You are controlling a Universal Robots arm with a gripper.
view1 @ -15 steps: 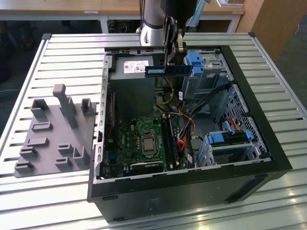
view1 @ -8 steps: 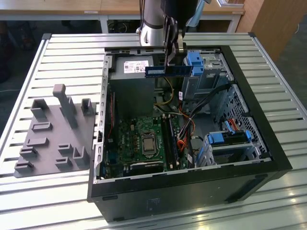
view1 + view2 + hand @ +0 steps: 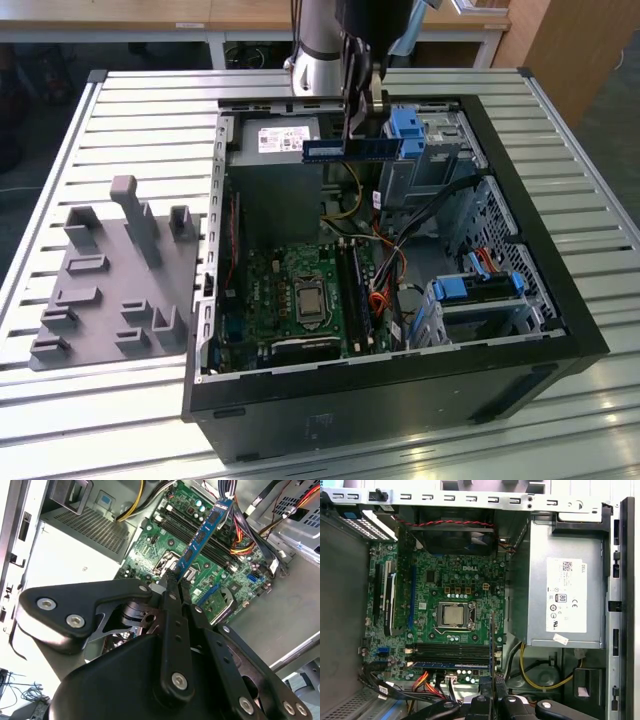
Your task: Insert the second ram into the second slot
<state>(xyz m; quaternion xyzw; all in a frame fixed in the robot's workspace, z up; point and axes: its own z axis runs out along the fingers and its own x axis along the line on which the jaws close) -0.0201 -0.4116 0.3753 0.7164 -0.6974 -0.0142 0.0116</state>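
The second ram (image 3: pixel 350 149), a thin dark-blue stick, hangs level above the open computer case, over the gap beside the power supply. My gripper (image 3: pixel 362 122) is shut on its top edge from above. In the second wrist view the ram (image 3: pixel 202 537) sticks out from the closed fingertips (image 3: pixel 170 582) over the green motherboard. The first wrist view shows it edge-on (image 3: pixel 491 642) just ahead of the gripper (image 3: pixel 491 681). The long black memory slots (image 3: pixel 354 292) lie well below, beside the processor socket; one of them (image 3: pixel 451 664) seems to hold a blue stick.
The power supply (image 3: pixel 285 140) sits under the ram's end. Blue drive-bay tabs (image 3: pixel 410 125) and metal cages stand on the exterior view's right. Orange and black cables (image 3: pixel 388 272) run next to the slots. A grey fixture block (image 3: pixel 110 285) lies on the slatted table (image 3: pixel 150 110).
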